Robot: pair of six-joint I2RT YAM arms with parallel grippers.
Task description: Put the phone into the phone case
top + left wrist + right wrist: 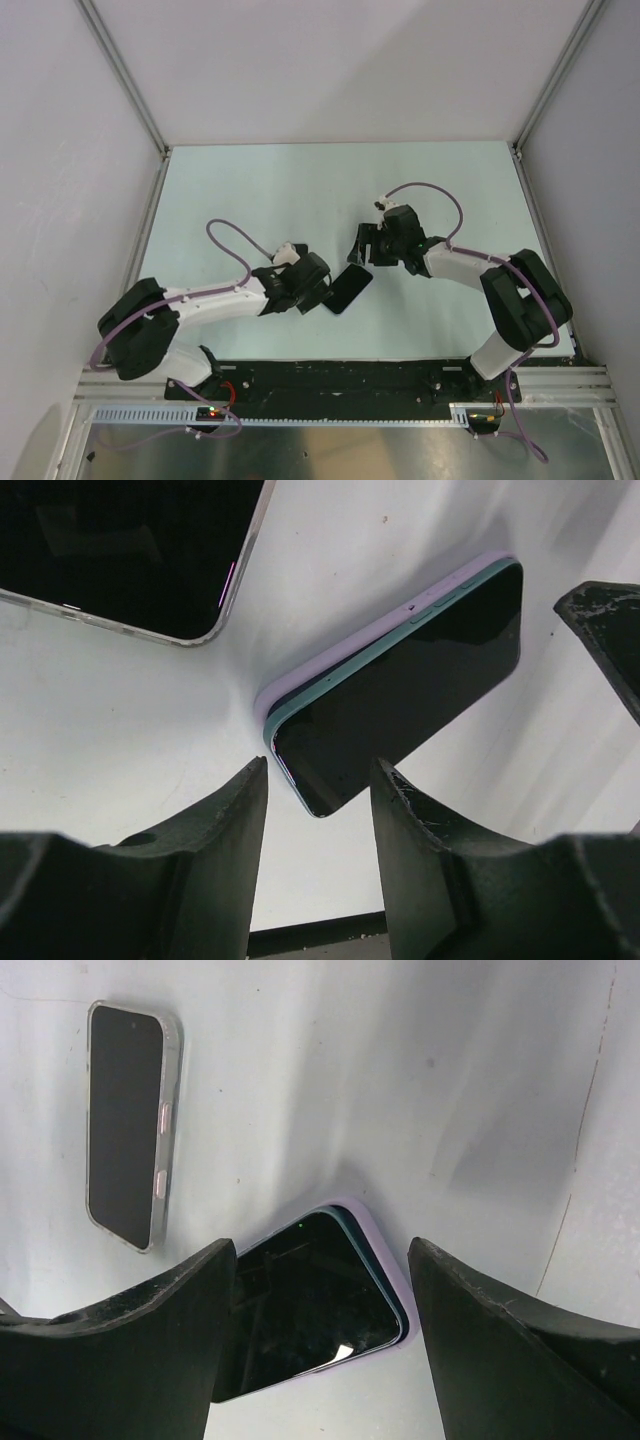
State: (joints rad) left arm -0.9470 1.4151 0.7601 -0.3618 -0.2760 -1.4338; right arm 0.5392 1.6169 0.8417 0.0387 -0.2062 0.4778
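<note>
The slim black-screened smartphone with a teal rim is lying screen-up on the pale counter. The left fingers and right fingers are flanking it, spread, gripping nothing.

Top: fixed high above and behind my bases, facing down on the whole table, far off.
Left wrist: low and close, looking out between my left fingers.
Right wrist: close, looking steeply down past my right fingers.
Shared: all three catch the phone; both wrists also catch the case.
</note>
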